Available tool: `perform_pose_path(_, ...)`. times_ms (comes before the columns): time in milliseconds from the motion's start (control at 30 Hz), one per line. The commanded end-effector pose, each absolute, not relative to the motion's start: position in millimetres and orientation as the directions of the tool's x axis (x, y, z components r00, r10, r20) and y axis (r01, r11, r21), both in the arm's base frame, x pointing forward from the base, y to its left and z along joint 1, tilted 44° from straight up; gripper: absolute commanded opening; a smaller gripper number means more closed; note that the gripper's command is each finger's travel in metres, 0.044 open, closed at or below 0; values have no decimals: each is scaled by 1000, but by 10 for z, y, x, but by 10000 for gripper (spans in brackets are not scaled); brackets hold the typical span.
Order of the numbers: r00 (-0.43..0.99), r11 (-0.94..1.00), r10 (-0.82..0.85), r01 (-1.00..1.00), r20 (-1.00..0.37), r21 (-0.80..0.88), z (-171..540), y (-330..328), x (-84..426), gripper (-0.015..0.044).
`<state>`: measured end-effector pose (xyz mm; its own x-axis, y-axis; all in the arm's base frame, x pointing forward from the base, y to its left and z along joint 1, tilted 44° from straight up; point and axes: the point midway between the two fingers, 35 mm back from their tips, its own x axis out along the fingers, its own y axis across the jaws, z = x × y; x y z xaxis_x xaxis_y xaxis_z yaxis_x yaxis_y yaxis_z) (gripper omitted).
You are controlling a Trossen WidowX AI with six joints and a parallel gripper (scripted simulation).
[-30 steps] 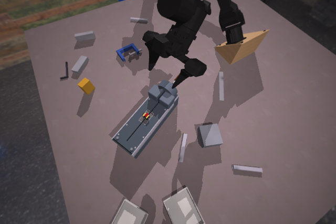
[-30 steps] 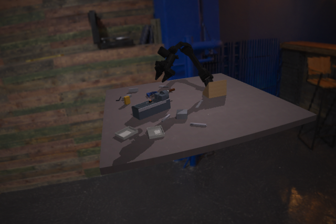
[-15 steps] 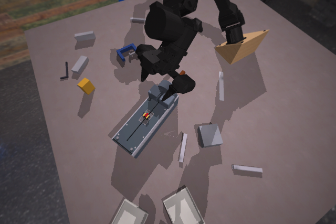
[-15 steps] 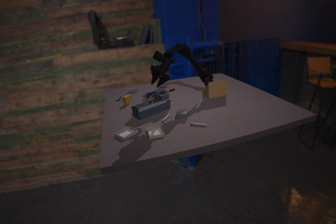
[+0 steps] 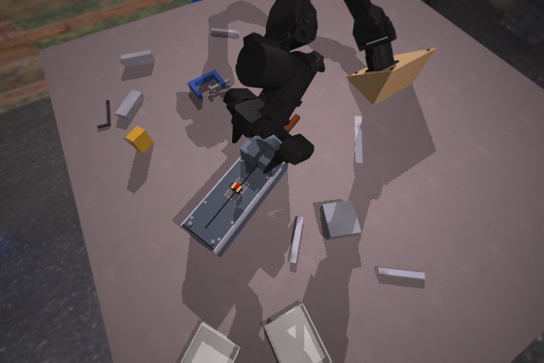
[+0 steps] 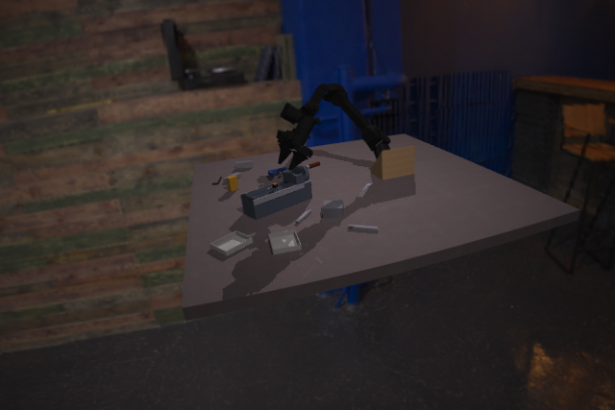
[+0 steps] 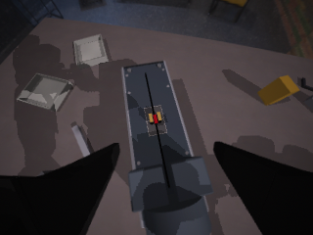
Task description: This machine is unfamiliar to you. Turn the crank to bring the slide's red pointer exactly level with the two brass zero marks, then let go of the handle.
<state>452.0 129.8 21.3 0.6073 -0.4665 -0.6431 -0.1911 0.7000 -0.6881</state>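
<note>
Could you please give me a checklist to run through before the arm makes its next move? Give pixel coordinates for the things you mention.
- Gripper (image 5: 252,155) (image 6: 291,161) (image 7: 166,146) open: ok, fingers wide apart.
- Handle (image 5: 291,123) (image 6: 314,164) free of the gripper: ok, nothing is between the fingers.
- Red pointer (image 5: 237,186) (image 7: 156,118) between the brass marks (image 5: 234,184) (image 7: 159,117): ok, it sits among them.
- Pointer exactly level with both marks: cannot tell, too small to judge finely.
- Fingers clear of the machine's grey housing (image 5: 254,150) (image 6: 296,175) (image 7: 171,183): cannot tell, they hang very close to it.

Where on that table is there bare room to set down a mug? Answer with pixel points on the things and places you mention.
Likely between the wooden wedge (image 5: 393,82) (image 6: 399,162) and the lone bar (image 5: 400,274) (image 6: 362,229) near the front, towards the right edge. It's crowded around the slide machine (image 5: 219,213) (image 6: 281,201) (image 7: 142,98), beneath the end effector (image 5: 251,156) (image 6: 286,165) (image 7: 166,146).
</note>
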Motion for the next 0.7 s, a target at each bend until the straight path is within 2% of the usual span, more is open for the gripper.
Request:
perform_pose_path(0, 601, 697, -468, -200, -648, -689, 172, 1277, 4502, 440)
perform_pose_path(267, 601, 697, -468, -200, -648, -689, 179, 1284, 4503, 440)
perform_pose_path(667, 606, 700, -463, -198, -647, -686, 559, 1624, 4482, 440)
